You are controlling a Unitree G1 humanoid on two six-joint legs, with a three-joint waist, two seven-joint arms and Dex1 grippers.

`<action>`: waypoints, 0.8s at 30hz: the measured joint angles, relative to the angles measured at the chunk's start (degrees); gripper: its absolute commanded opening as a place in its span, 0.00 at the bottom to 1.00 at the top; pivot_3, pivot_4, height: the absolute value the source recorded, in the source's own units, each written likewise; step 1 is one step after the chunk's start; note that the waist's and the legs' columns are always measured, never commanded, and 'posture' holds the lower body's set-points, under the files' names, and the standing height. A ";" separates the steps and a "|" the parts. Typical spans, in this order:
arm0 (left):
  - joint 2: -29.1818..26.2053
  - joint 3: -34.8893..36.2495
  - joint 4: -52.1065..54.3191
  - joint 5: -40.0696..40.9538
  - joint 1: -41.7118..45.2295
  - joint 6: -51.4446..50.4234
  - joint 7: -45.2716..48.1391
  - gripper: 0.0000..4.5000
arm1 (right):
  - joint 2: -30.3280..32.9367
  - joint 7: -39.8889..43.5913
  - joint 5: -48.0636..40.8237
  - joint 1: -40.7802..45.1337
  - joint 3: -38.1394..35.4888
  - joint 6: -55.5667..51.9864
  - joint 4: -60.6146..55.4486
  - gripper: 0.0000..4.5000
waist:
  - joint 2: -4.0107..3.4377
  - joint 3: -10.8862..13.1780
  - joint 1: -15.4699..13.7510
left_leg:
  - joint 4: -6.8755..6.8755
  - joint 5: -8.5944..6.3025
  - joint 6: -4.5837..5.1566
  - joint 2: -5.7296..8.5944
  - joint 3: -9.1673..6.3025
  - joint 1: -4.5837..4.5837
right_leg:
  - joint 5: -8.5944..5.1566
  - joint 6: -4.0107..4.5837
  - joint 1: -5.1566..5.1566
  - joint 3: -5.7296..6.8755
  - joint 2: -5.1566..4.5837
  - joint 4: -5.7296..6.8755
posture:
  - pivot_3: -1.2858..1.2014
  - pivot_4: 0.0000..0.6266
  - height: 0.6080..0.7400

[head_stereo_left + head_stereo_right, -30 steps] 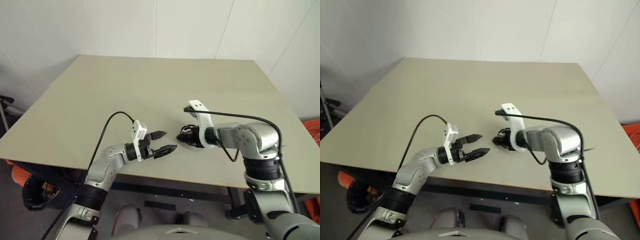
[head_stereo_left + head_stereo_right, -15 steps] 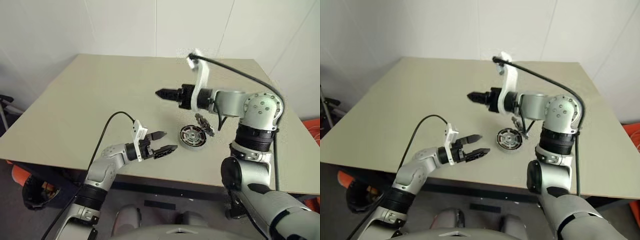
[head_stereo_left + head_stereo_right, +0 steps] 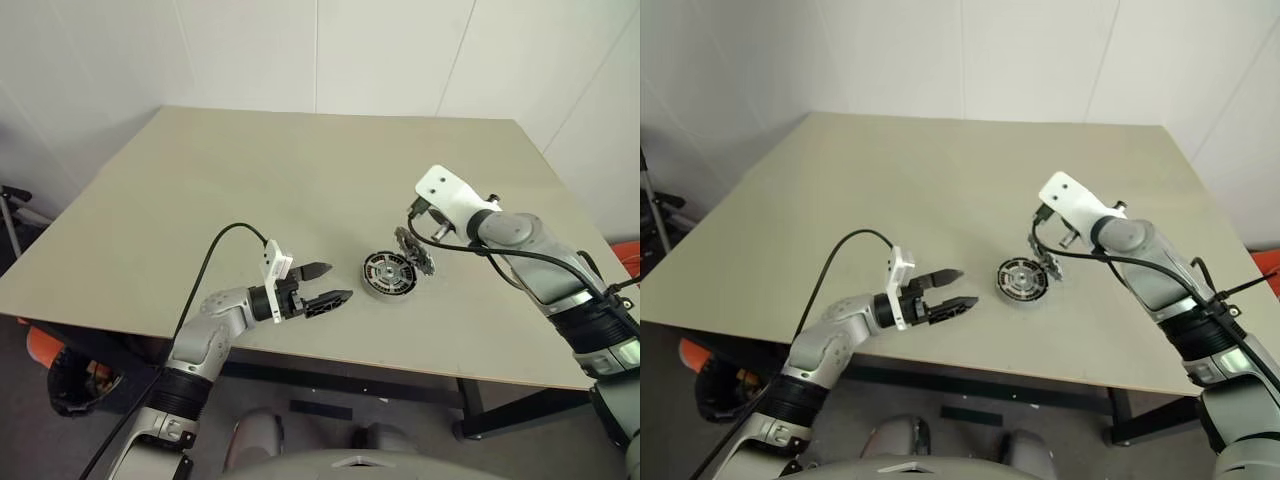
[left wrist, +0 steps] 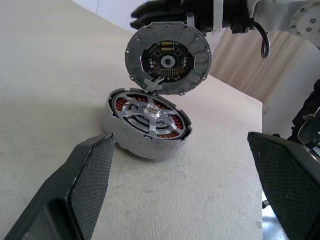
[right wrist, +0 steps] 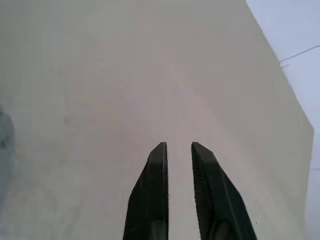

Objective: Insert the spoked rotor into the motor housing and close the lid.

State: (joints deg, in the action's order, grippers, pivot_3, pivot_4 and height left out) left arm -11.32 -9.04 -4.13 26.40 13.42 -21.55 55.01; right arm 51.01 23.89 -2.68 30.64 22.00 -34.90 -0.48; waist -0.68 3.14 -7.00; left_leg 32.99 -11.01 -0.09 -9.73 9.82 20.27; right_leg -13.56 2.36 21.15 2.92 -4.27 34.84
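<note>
Grey metal, round and shallow, the motor housing [image 4: 147, 131] sits on the pale beige bench [image 3: 250, 190] with copper-brown windings ringing its inside. A silver spoked rotor [image 4: 150, 111] with a centre hub already lies seated in that cup, so the insertion looks done. What remains is the round silver-grey lid [image 4: 168, 58], which stands up nearly on edge from the housing's far rim, its inner face turned toward the left tool [image 3: 328, 283].

That lid must tip down over the housing, and the hinge line lies on the side of the housing away from the left tool. The right tool [image 5: 178, 152] has its two black fingers pressed almost together on nothing, and it hangs just beyond the lid on the hinge side, so the right arm is the nearer one for pushing the lid over. Its exact gap from the lid is hard to judge. The left tool is spread wide and empty, level, near the housing's open side.
</note>
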 measured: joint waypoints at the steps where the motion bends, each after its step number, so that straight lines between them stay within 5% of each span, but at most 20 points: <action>1: -0.01 0.00 0.00 0.00 0.00 0.01 0.01 1.00 | 0.33 1.43 0.39 -1.54 -0.29 1.11 0.16 0.01 | 0.00 0.00 0.06 | 0.02 -0.09 0.15 0.00 0.00 0.01 | 0.00 0.01 0.00 0.00 0.00 0.00 | 0.52 0.00 1.00; 13: -0.34 0.02 0.00 0.03 0.06 -0.03 0.00 1.00 | -3.91 14.08 -5.51 -9.55 -7.96 1.42 -9.81 0.01 | -0.02 0.00 0.22 | 0.13 -0.20 0.37 -0.04 0.06 -0.12 | 0.01 0.05 -0.10 -0.02 0.00 0.02 | 0.52 0.00 1.00; 24: -0.73 0.05 0.00 0.06 0.09 -0.05 0.00 1.00 | -10.03 17.22 -14.51 -10.17 -12.85 -10.78 -17.55 0.01 | -0.03 -0.01 0.09 | 0.15 -0.21 0.38 -0.05 0.06 -0.14 | 0.01 0.06 -0.12 -0.02 0.00 0.03 | 0.52 0.00 1.00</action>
State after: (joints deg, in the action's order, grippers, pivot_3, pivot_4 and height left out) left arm -12.05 -8.99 -4.13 26.46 13.52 -21.60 55.01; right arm 40.98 41.11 -17.19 20.47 9.14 -45.68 -18.03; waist -0.71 3.13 -6.91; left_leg 33.14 -11.22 0.29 -9.78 9.88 20.13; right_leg -13.55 2.42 21.02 2.91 -4.28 34.87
